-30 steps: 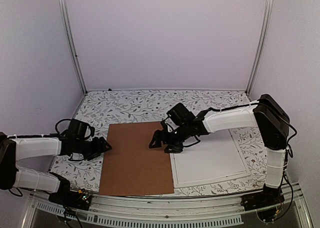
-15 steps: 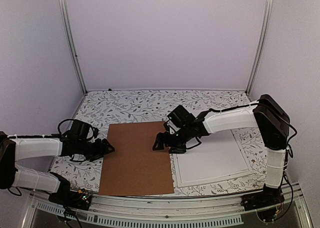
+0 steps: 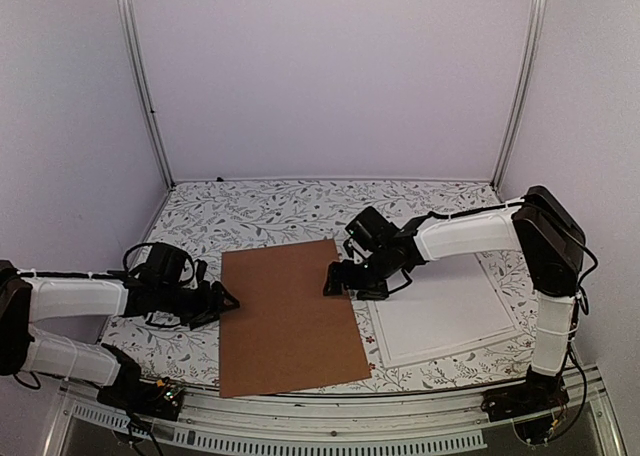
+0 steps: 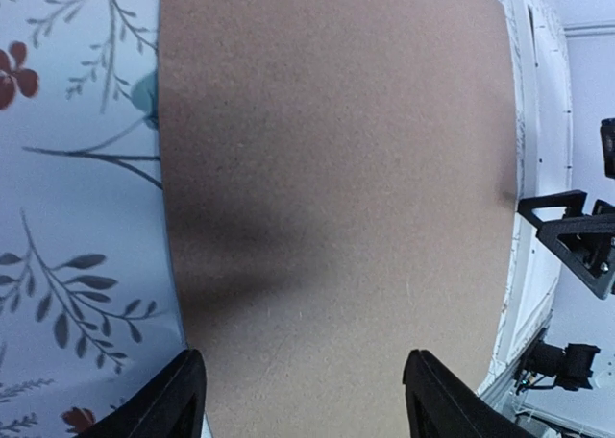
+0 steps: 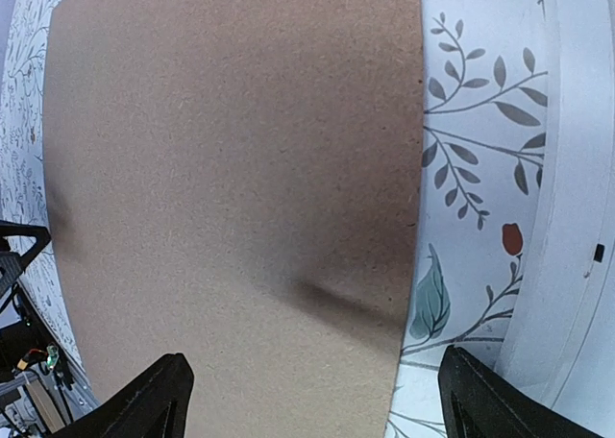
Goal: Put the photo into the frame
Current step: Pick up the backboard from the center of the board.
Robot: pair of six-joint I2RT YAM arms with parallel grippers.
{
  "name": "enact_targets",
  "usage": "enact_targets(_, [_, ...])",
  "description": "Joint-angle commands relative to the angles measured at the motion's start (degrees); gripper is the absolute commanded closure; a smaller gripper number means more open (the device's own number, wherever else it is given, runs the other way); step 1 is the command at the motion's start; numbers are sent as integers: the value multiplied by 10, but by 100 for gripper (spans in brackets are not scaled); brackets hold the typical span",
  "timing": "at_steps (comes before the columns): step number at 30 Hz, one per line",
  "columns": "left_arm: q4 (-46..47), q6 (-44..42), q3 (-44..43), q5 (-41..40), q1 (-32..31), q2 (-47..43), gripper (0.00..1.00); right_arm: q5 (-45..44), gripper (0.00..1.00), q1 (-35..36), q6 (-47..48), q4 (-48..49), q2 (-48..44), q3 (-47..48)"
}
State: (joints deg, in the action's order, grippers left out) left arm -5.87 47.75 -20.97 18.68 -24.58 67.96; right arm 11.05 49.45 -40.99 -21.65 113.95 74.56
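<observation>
Both claws stand wide and hold nothing. My left claw (image 3: pixel 224 301) is at the left edge of the brown board (image 3: pixel 290 321), and my right claw (image 3: pixel 334 282) is at its right edge. The frame (image 3: pixel 450 321) lies to the right of the board; the photo I cannot see. I judge that one more push may drive the board into the frame and shove it toward the edge of the surface (image 3: pixel 270 211). Since a second ago, board and frame have shifted right, and the left claw has followed.

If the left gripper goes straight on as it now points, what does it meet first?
Most likely the left edge of the brown board, just ahead of the left gripper; height unclear.
</observation>
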Motion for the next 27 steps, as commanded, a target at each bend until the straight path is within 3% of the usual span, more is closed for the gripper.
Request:
enact_targets(1, [31,47,11,55,-37,-20,28,-3,7,-5,15,-17,7,-17])
enact_targets(6, [-11,57,-3,37,-63,-86,31,30,7,-5,30,3,39,8])
enact_targets(11, [-61,-2,-38,-83,-58,-131,29,88,7,-5,59,46,80,36])
enact_targets(20, [-50,-160,-164,-138,47,39,21,96,7,-7,128,47,83,86])
enact_targets(27, [-48,-203,-236,-177,106,154,21,60,7,-8,123,-13,42,78])
